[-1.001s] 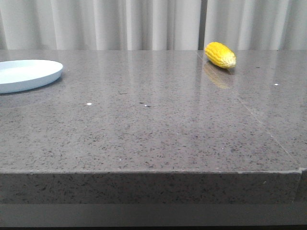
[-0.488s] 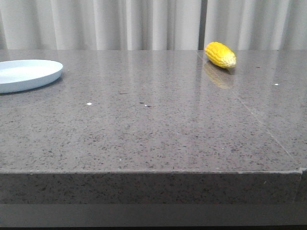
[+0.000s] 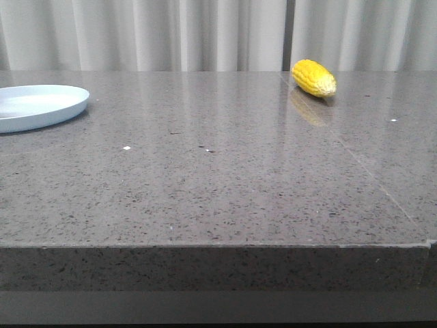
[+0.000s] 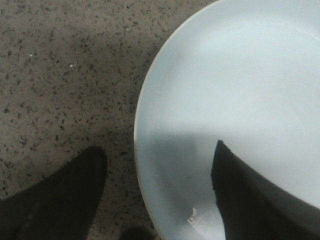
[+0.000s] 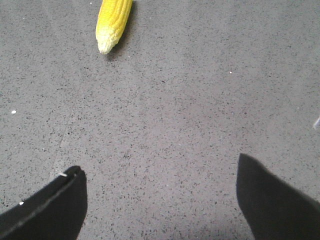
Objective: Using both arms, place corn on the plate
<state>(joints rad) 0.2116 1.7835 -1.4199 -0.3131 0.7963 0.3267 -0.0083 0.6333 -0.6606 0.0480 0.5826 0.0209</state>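
The yellow corn (image 3: 314,77) lies on its side at the far right of the table, its paler tip towards the right. The pale blue plate (image 3: 41,109) sits at the far left, cut off by the frame edge. Neither arm shows in the front view. In the left wrist view my left gripper (image 4: 158,146) is open low over the plate (image 4: 240,75), one finger over the table and the other over the plate, astride its rim. In the right wrist view my right gripper (image 5: 159,163) is open over bare table, with the corn (image 5: 113,22) some way ahead of it.
The grey speckled stone table (image 3: 218,178) has a thin seam (image 3: 355,157) running diagonally on its right side. Its front edge (image 3: 218,246) runs across the lower part of the view. Pale curtains (image 3: 205,34) hang behind the table.
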